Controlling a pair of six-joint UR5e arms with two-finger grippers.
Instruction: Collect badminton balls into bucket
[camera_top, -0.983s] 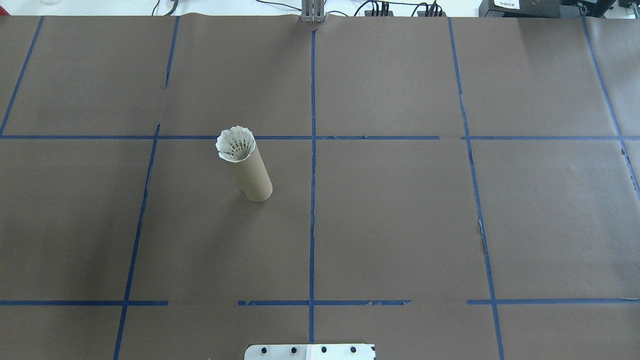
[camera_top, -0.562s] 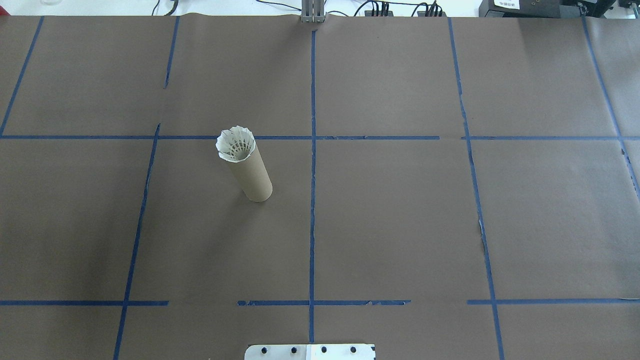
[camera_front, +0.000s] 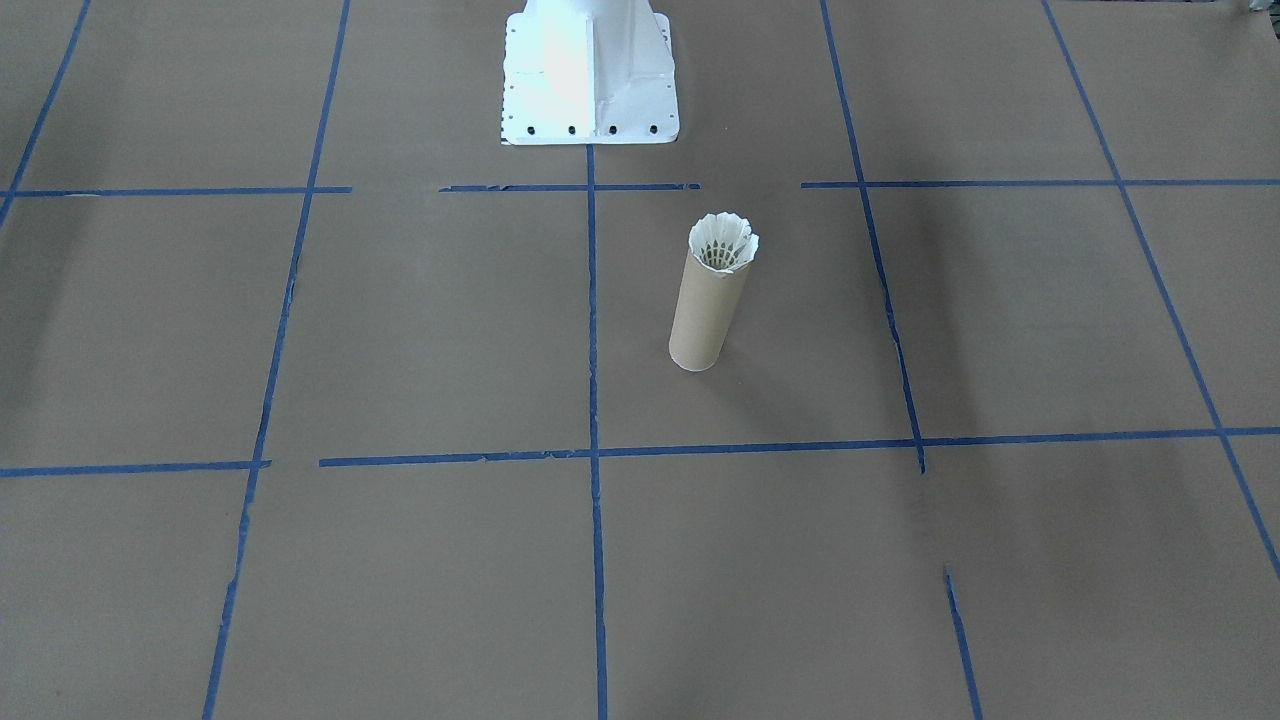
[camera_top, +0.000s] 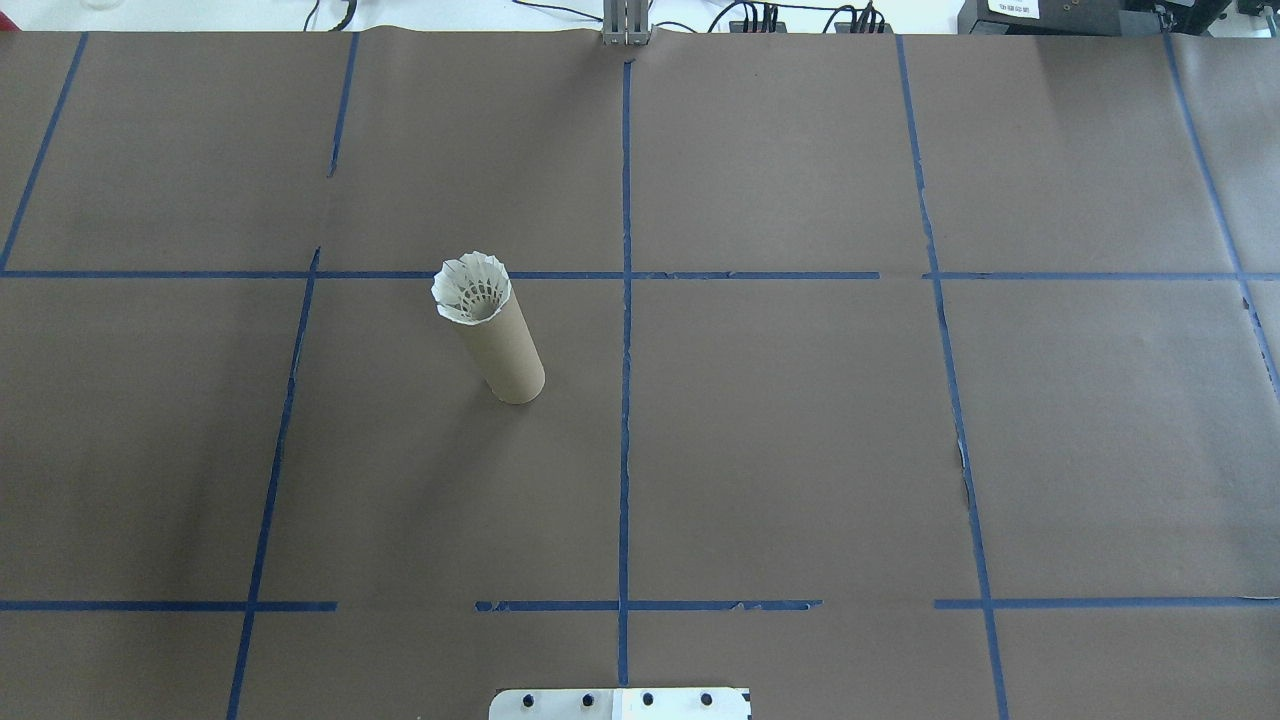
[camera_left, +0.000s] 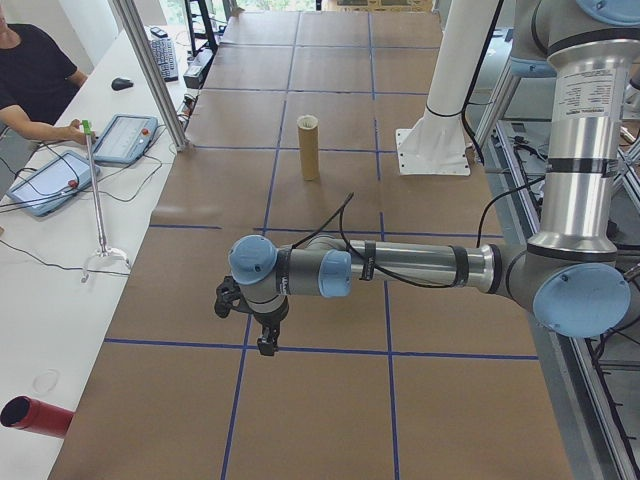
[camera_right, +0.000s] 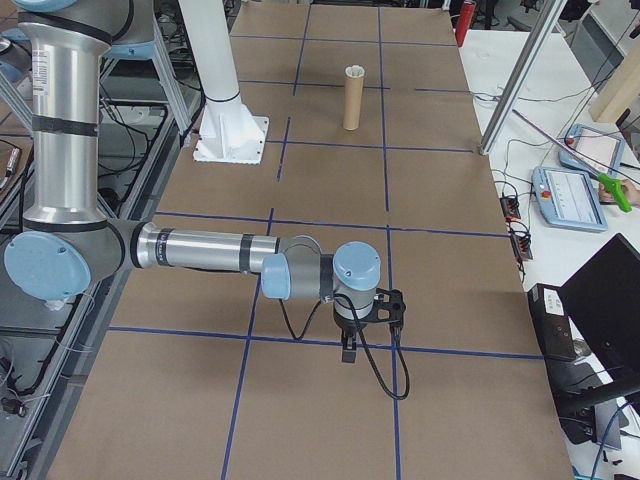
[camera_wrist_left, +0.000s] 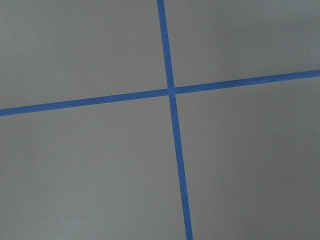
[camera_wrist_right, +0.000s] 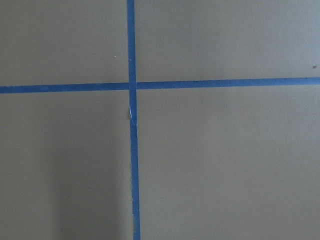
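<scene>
The left gripper (camera_left: 262, 325) is hanging over the brown paper at the table's left end, well apart from everything, pointing down at a crossing of blue tape lines (camera_wrist_left: 171, 91). Only the side view is catching it, so I cannot tell how its fingers are standing. Moving right, the bucket (camera_top: 500, 350) is standing upright just left of the centre tape line, nothing touching it. And the shuttlecock (camera_top: 471, 287) is sitting in its mouth, cork down, feather skirt poking out above the rim. From across the table, the shuttlecock (camera_front: 724, 243) is filling the tube's opening. The white robot base (camera_front: 588, 70) is sitting at the near middle edge. Further right, the right gripper (camera_right: 368, 318) is hovering high over another tape crossing at the table's right end, far from the tube, and again I cannot tell its finger spread.
</scene>
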